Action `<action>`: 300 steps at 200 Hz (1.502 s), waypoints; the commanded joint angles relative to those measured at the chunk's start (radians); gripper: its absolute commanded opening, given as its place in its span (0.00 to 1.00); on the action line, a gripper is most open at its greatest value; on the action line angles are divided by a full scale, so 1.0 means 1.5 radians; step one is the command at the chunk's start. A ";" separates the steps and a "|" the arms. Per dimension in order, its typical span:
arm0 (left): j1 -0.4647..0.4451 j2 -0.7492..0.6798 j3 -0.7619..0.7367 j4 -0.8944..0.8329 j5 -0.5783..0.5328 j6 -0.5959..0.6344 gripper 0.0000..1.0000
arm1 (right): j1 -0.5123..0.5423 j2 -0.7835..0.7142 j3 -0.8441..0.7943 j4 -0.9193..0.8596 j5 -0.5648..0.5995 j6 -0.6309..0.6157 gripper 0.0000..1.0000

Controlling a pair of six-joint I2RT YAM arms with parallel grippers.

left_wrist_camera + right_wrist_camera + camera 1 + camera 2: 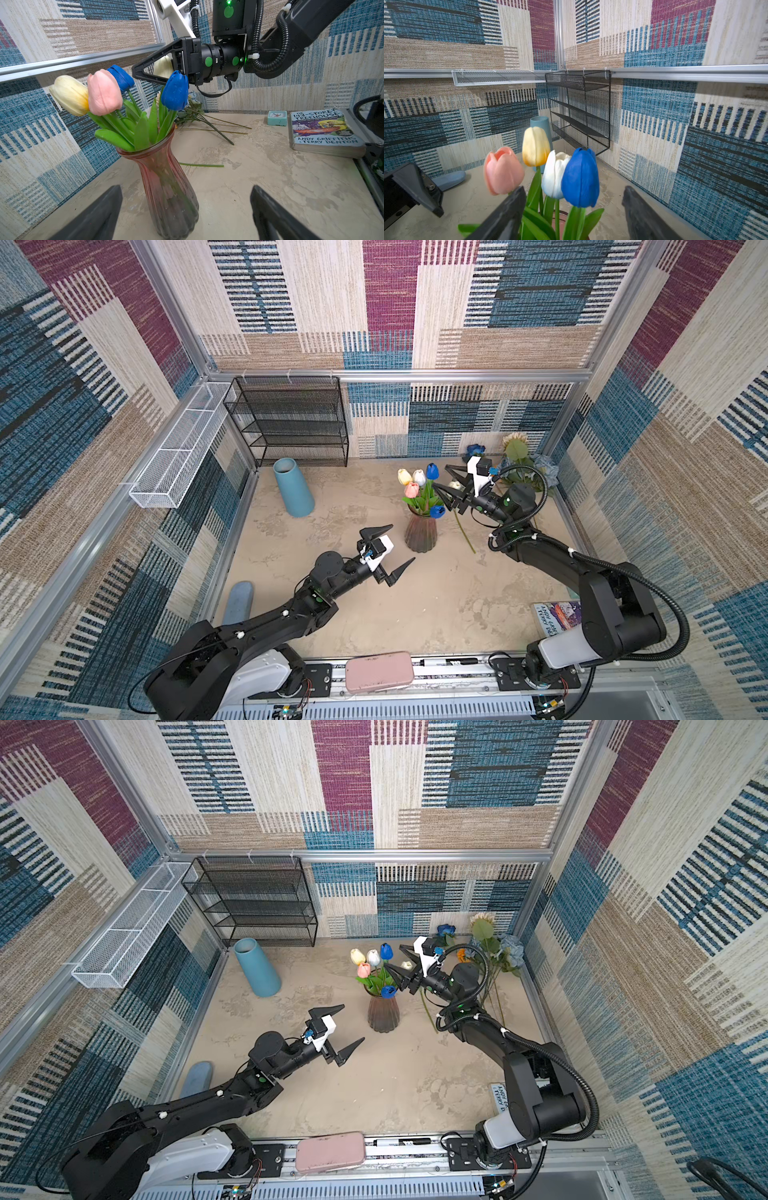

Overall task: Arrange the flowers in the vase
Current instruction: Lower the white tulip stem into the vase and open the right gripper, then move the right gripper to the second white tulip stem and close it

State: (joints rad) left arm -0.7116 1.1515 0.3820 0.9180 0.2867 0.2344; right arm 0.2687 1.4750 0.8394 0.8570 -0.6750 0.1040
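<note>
Flowers (515, 445) with green artificial stems lay loose behind our black right gripper's (440, 476) wide-parted fingers, stems along that nearer arm; coloured tulips (411, 489) filled the ribbed pink glass vase (420, 533) ahead; the left gripper (403, 542) likewise gaped.

This is a robot test cell in a lab: an aluminium frame (415, 375) boxes in a tabletop (395, 614), with walls (540, 294) lined in patchwork carpet. The left arm (266, 624) and right arm (606, 597) are bolted to a rail (453, 674) in front. Household props are staged there: tulips (419, 477) in a pink glass vase (420, 535), a book (322, 131), a black mesh shelf (291, 423).
</note>
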 commanded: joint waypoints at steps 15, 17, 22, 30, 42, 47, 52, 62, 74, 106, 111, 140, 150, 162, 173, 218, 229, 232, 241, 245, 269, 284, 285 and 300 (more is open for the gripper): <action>0.000 -0.005 -0.001 0.024 -0.006 0.000 0.99 | 0.000 -0.038 0.055 -0.095 0.023 -0.002 0.85; 0.000 -0.005 -0.001 0.023 -0.006 0.000 0.99 | 0.000 -0.040 0.058 -0.101 0.022 -0.001 0.85; 0.000 -0.007 -0.001 0.023 -0.006 -0.001 0.99 | 0.000 -0.046 0.067 -0.115 0.019 -0.001 0.87; 0.000 -0.010 -0.001 0.022 -0.006 0.001 0.99 | 0.000 -0.055 0.080 -0.132 0.022 0.003 0.90; 0.000 -0.014 -0.001 0.021 -0.007 0.001 0.99 | 0.000 -0.067 0.097 -0.159 0.025 0.009 0.90; 0.000 -0.017 -0.002 0.021 -0.006 -0.001 0.99 | 0.000 -0.074 0.102 -0.169 0.028 0.009 0.90; 0.000 -0.019 -0.002 0.021 -0.007 -0.001 0.99 | 0.000 -0.081 0.106 -0.179 0.040 0.012 0.90; 0.000 -0.024 -0.004 0.022 -0.006 -0.002 0.99 | -0.002 -0.092 0.117 -0.202 0.081 0.028 0.90; 0.000 -0.033 -0.006 0.021 -0.006 -0.002 0.99 | -0.007 -0.095 0.147 -0.267 0.141 0.037 0.89; 0.000 -0.060 -0.016 0.016 -0.013 -0.001 0.99 | -0.082 -0.045 0.233 -0.443 0.222 0.088 0.82; 0.000 -0.063 -0.016 0.012 -0.013 -0.001 0.99 | -0.100 -0.032 0.239 -0.462 0.214 0.099 0.82; 0.000 -0.066 -0.012 -0.004 -0.004 -0.006 0.99 | -0.132 0.104 0.338 -0.667 0.282 0.057 0.72; 0.000 -0.061 -0.012 0.001 -0.003 -0.005 0.99 | -0.130 0.165 0.379 -0.739 0.291 0.033 0.64; 0.000 -0.056 -0.012 0.001 0.001 0.000 0.99 | -0.130 0.217 0.399 -0.789 0.286 0.016 0.54; 0.000 -0.054 -0.011 -0.004 0.010 0.007 0.99 | -0.128 0.248 0.396 -0.804 0.283 0.014 0.49; 0.000 -0.031 -0.010 0.003 0.019 0.009 0.98 | -0.083 0.363 0.465 -0.901 0.355 -0.030 0.45; 0.000 -0.026 -0.005 -0.001 0.025 0.009 0.98 | -0.072 0.388 0.485 -0.921 0.359 -0.038 0.45; 0.000 -0.024 -0.003 -0.002 0.026 0.009 0.98 | -0.070 0.394 0.491 -0.927 0.359 -0.041 0.45; 0.000 -0.021 0.000 -0.005 0.027 0.009 0.98 | -0.062 0.412 0.504 -0.942 0.365 -0.048 0.43; 0.000 -0.021 0.001 -0.004 0.028 0.009 0.98 | -0.059 0.418 0.504 -0.945 0.370 -0.051 0.42; 0.000 -0.022 0.003 -0.007 0.034 0.008 0.98 | -0.055 0.443 0.533 -0.966 0.399 -0.051 0.41; 0.000 -0.023 0.006 -0.014 0.032 0.012 0.98 | -0.053 0.454 0.538 -0.970 0.389 -0.052 0.41; 0.000 -0.023 0.006 -0.015 0.032 0.012 0.98 | -0.053 0.456 0.538 -0.971 0.388 -0.052 0.41; 0.000 -0.024 0.006 -0.014 0.031 0.015 0.98 | -0.049 0.471 0.543 -0.976 0.385 -0.058 0.35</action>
State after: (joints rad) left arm -0.7116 1.1187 0.3832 0.9009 0.3210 0.2405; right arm 0.1860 2.1551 1.6390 -0.5697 -0.1081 0.0376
